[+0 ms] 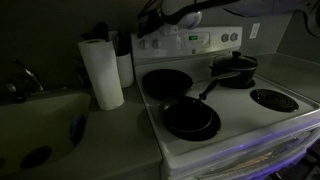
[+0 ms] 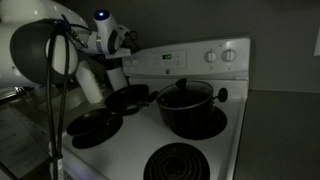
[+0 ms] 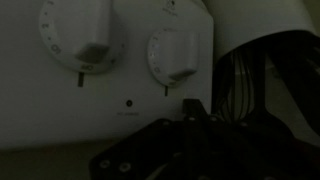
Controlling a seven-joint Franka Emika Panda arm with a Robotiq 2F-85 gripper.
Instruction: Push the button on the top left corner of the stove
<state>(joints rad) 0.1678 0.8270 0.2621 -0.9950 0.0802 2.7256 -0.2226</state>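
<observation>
The white stove (image 1: 240,125) has dark coil burners and a raised back panel (image 2: 190,60) with a small green display (image 2: 168,58). My gripper (image 2: 129,42) is at the left end of that panel, close to its face. In the wrist view the dark fingers (image 3: 195,105) look pressed together and empty. They point at the panel just below two white knobs (image 3: 85,40) (image 3: 175,52) and to the right of a small round button (image 3: 127,102). I cannot tell whether they touch the panel. The scene is very dark.
A lidded black pot (image 2: 185,100) and two black frying pans (image 1: 190,118) (image 1: 165,82) sit on the burners. A paper towel roll (image 1: 102,72) stands on the counter beside the stove, with a sink (image 1: 40,125) further along.
</observation>
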